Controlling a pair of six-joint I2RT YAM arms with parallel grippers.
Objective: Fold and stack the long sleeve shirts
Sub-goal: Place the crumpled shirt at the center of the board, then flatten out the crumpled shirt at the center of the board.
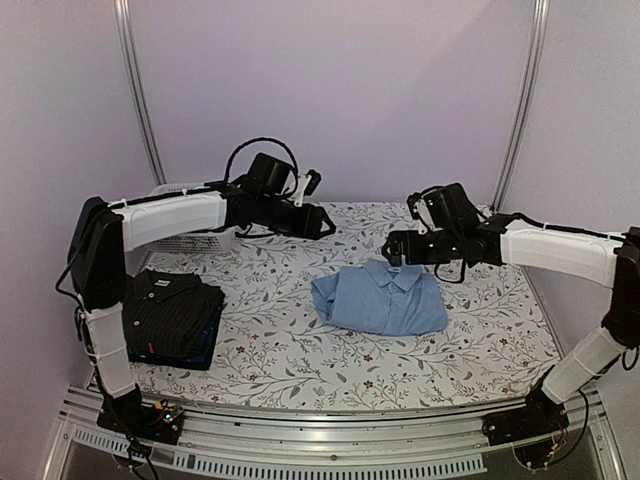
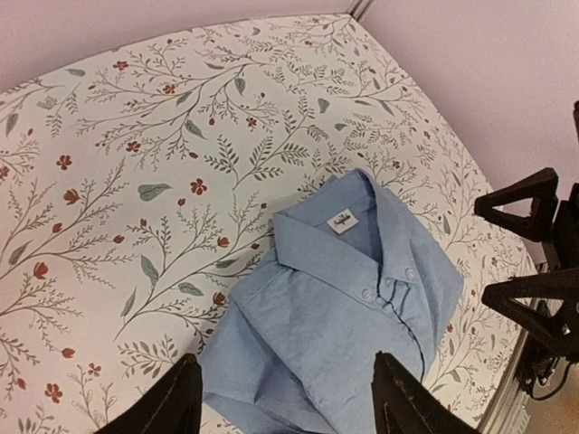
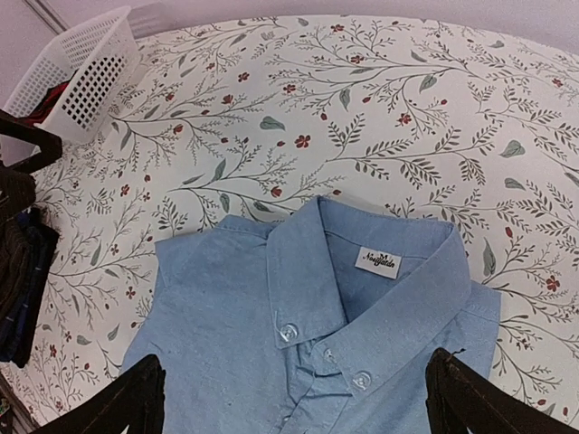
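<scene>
Blue shirt (image 1: 380, 300) folded on tabletop (image 1: 300, 240), not yet stacked. Black shirt (image 1: 165, 305) sits on navy shirt (image 1: 207, 345). Left hand (image 2: 284, 358), right hand (image 3: 294, 358) spread, empty.

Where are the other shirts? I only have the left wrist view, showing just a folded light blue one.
Observer: A black pinstriped shirt lies folded at the left edge of the table, on top of a dark navy shirt.
Operator: Is the blue one touching that stack?
Observer: No, the light blue shirt lies apart, mid-table, right of it.
Operator: Anything else out there?
Observer: A white lattice basket stands at the far left corner, something red inside.
</scene>
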